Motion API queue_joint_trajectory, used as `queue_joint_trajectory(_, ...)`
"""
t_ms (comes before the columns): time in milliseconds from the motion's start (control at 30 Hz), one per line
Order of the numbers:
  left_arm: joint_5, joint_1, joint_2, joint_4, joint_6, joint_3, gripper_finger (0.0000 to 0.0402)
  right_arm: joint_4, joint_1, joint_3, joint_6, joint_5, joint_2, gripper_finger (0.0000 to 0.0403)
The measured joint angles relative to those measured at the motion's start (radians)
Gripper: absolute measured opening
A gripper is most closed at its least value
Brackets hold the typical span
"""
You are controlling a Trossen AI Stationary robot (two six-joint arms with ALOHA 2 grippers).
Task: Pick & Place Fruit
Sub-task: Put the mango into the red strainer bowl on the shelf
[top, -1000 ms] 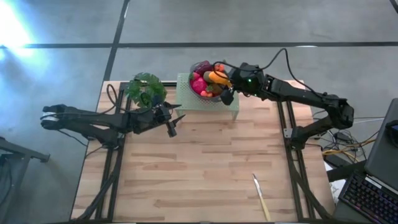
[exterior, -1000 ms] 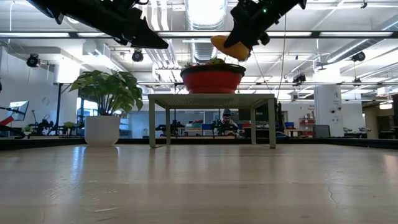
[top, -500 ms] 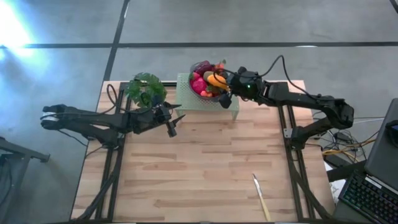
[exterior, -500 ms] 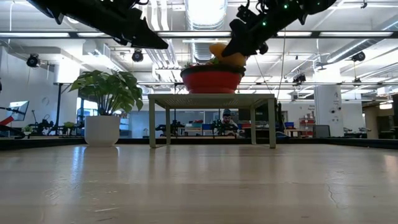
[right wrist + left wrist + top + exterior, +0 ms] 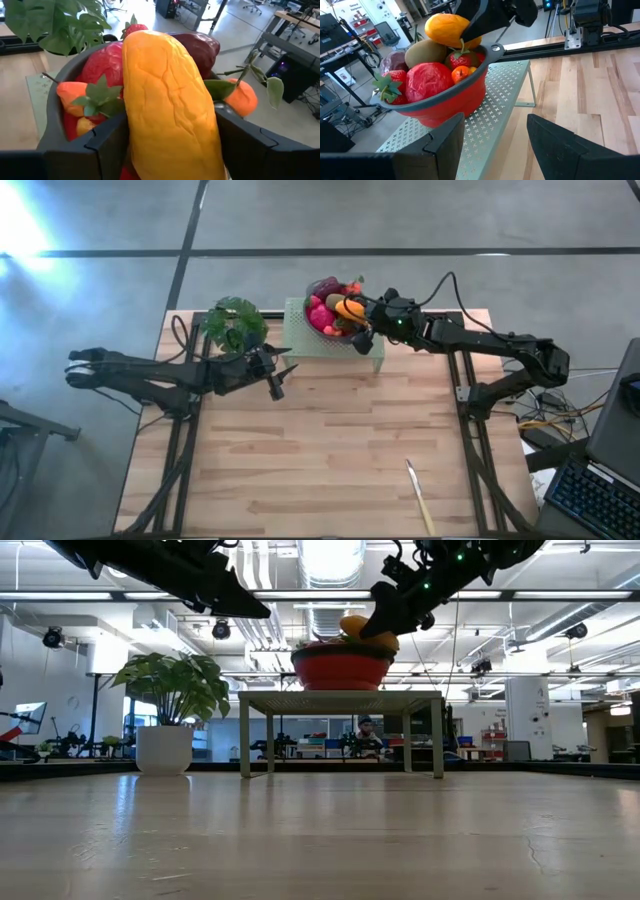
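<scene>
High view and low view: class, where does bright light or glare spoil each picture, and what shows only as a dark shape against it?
High view: glare whitens the floor at the upper left corner. Low view: ceiling lights blow out, so both arms show as dark shapes; the right gripper sits at the orange fruit over the red bowl.

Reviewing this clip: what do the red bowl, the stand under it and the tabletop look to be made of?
Red bowl: probably soft silicone or plastic; matte, smooth wall with a dark rim. Stand: likely painted sheet metal, pale green, punched all over with small cross-shaped holes, on thin legs. Tabletop: wood, light butcher-block strips with visible grain and a slight sheen.
</scene>
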Motion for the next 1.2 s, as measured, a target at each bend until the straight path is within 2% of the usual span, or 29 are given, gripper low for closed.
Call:
queue_joint_trajectory(567, 0.0, 0.0, 0.0, -0.003, 0.0, 0.0, 0.0222, -0.013, 0.007, 0.054, -0.022, -0.005, 0.0, 0.0302)
queue_joint_trajectory(1200, 0.0, 0.0, 0.0, 0.0, 0.0, 0.0, 0.0222, -0.065, 0.024, 0.097, -0.054, -0.01, 0.0, 0.0252)
